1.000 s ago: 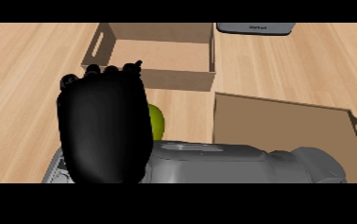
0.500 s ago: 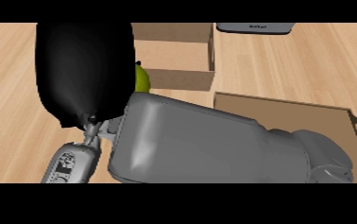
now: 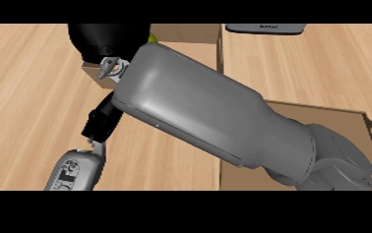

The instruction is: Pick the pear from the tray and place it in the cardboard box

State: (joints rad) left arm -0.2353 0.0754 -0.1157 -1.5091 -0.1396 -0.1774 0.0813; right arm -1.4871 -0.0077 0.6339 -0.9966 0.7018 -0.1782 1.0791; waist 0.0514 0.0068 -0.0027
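Right robot hand [image 3: 109,40]: I see it over the cardboard box [image 3: 190,40]; can't tell its fingers.
Pear [image 3: 152,37]: a green sliver beside that hand, above the box.
Table [image 3: 44,94]: wood.

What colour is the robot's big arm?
Grey, in the head view: the right forearm.

right robot hand [image 3: 109,40] over cardboard box [image 3: 190,34] | pear [image 3: 152,37] sliver visible | fingers hidden

The counter top [image 3: 44,94] is light wood with long lines in it (like floor boards). A dark grey thing [image 3: 263,28] sits at the far edge.
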